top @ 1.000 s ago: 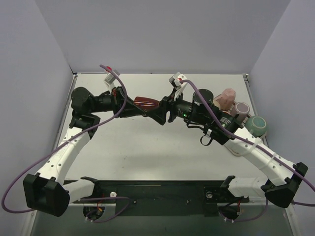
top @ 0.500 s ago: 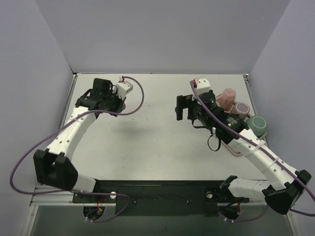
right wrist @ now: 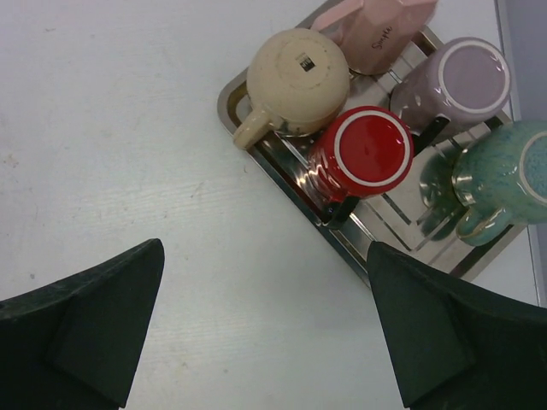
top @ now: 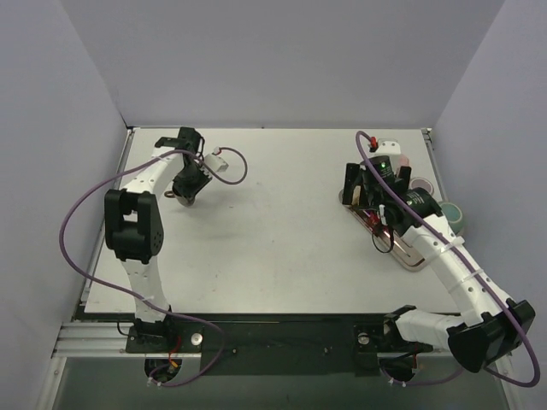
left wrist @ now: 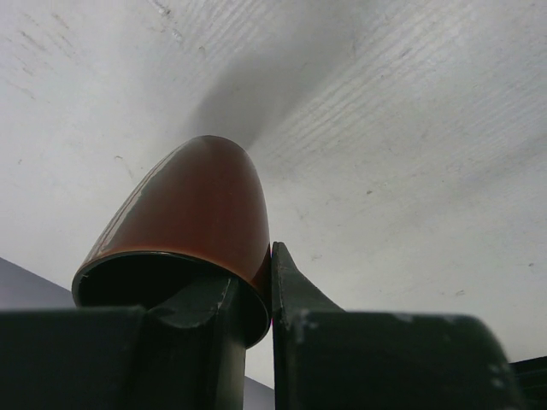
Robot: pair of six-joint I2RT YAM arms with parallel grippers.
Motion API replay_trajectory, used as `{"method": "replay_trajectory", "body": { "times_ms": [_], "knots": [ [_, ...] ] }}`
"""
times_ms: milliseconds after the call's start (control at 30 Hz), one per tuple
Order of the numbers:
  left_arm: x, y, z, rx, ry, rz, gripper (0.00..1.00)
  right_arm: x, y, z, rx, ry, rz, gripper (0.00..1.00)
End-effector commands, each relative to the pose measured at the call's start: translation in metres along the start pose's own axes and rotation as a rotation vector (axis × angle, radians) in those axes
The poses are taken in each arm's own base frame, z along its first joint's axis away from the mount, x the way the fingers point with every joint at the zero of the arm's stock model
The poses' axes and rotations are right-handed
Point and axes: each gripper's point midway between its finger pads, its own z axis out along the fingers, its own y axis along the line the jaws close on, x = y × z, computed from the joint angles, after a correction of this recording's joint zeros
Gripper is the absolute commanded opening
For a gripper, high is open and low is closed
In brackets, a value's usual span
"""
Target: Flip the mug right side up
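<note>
Pinching the rim, left tool [left wrist: 267,286], glossy red-brown mug [left wrist: 192,209], dark inside

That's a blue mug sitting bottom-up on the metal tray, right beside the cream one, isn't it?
Not quite: it is a red mug, not blue, sitting bottom-up on the metal tray beside the cream one. The right wrist view shows it.

Metal tray [right wrist: 226,101] sits just ahead of right gripper [right wrist: 265,248], a bit to its rt. Cream cup [right wrist: 299,81] & red cup [right wrist: 367,154] are nearest, bottoms up. Pink cup [right wrist: 385,30], purple cup [right wrist: 457,81], green cup [right wrist: 500,175] sit farther. White table [right wrist: 111,128] below.
</note>
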Motion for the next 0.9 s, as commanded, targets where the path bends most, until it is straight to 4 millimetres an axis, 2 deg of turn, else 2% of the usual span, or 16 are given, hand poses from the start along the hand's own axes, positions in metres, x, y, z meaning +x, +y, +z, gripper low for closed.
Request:
{"method": "replay_trajectory", "body": {
  "times_ms": [0, 133, 167, 233, 333, 400, 433, 467, 500, 533, 633, 767, 867],
  "knots": [
    [-0.002, -0.011, 0.002, 0.102, 0.021, 0.076, 0.10, 0.018, -0.039, 0.007, 0.109, 0.053, 0.062, 1.00],
    [0.000, -0.012, 0.019, 0.126, 0.036, 0.094, 0.11, 0.031, -0.071, 0.023, 0.198, 0.114, 0.073, 1.00],
    [0.001, -0.012, 0.023, 0.132, 0.035, 0.092, 0.11, 0.035, -0.072, 0.031, 0.201, 0.144, 0.074, 1.00],
    [0.004, -0.015, 0.026, 0.161, 0.032, 0.095, 0.17, 0.043, -0.071, 0.047, 0.166, 0.210, 0.085, 1.00],
    [0.003, -0.016, 0.021, 0.167, 0.013, 0.094, 0.39, 0.045, -0.079, 0.069, 0.168, 0.280, 0.120, 1.00],
    [-0.002, -0.017, 0.007, 0.167, -0.023, 0.087, 0.63, 0.052, -0.087, 0.079, 0.222, 0.313, 0.116, 0.94],
    [-0.007, -0.019, -0.006, 0.172, -0.065, 0.083, 0.75, 0.059, -0.087, 0.082, 0.238, 0.332, 0.121, 0.91],
    [-0.010, -0.019, -0.013, 0.172, -0.086, 0.073, 0.79, 0.067, -0.087, 0.086, 0.249, 0.339, 0.136, 0.90],
    [-0.017, -0.020, -0.030, 0.166, -0.140, 0.073, 0.85, 0.072, -0.084, 0.089, 0.263, 0.343, 0.178, 0.88],
    [-0.020, -0.022, -0.038, 0.166, -0.166, 0.064, 0.86, 0.082, -0.083, 0.094, 0.266, 0.355, 0.191, 0.86],
    [-0.032, -0.023, -0.078, 0.125, -0.275, 0.055, 0.88, 0.103, -0.081, 0.107, 0.321, 0.399, 0.255, 0.70],
    [-0.039, -0.032, -0.116, 0.099, -0.392, 0.047, 0.89, 0.121, -0.077, 0.126, 0.349, 0.439, 0.274, 0.66],
    [-0.039, -0.042, -0.132, 0.114, -0.454, 0.079, 0.90, 0.131, -0.074, 0.138, 0.347, 0.440, 0.291, 0.64]
  ]
}}
